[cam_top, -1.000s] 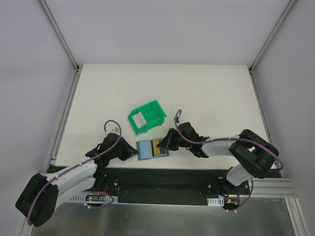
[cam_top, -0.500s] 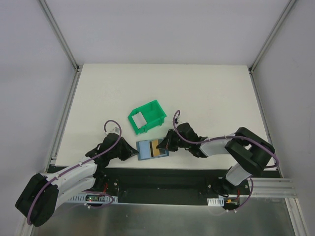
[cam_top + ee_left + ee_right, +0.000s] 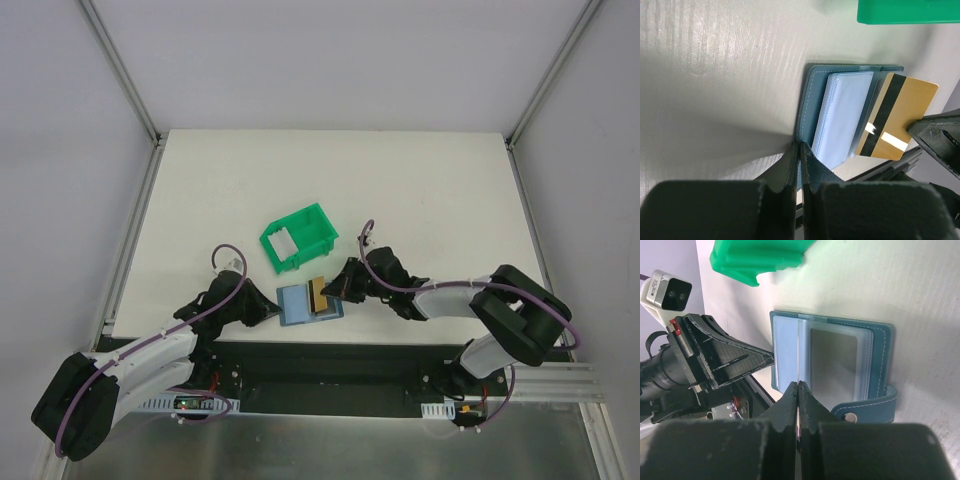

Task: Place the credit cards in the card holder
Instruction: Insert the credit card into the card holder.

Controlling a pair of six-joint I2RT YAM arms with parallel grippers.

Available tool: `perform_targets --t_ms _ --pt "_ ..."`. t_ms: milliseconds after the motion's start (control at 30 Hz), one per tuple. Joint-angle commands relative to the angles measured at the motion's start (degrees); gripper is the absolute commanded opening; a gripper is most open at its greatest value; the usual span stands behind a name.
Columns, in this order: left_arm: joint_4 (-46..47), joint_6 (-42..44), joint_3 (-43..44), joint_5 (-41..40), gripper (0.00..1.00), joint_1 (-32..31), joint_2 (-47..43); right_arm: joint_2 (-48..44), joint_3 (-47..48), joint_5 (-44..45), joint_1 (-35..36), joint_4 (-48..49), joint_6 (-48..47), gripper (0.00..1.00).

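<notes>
The card holder (image 3: 297,305) lay open and flat on the white desk (image 3: 400,190), close to its near edge, between the two arms. Its outside was teal-blue and its inside paler blue, with a stack of clear sleeves (image 3: 842,117) in the middle. The left claw (image 3: 799,150) was pressed together on the holder's left edge, pinching the teal cover. On the other side the right claw (image 3: 798,387) was clamped on the tan-gold card (image 3: 897,117), gripping it by one thin edge. The card sat slanted over the holder's right half and overlapped the sleeves. The only marks to be made out on it were a black magnetic stripe and a small white strip. A closing tab with a metal snap (image 3: 852,416) lay folded inward from the holder's right side. Farther back, apart from the holder, stood the green bin (image 3: 310,225). A pale rectangle (image 3: 283,241) showed inside it, too small to tell whether it was a card.
</notes>
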Motion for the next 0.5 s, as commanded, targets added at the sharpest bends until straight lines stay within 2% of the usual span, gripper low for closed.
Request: perform_targets --t_ms 0,467 --pt "-1.0 1.3 0.0 0.6 0.0 0.3 0.6 -1.2 -0.5 0.9 -0.2 0.9 -1.2 0.0" --pt "-1.0 1.2 0.0 0.7 0.0 0.3 0.4 3.3 0.0 -1.5 -0.2 2.4 -0.4 0.0"
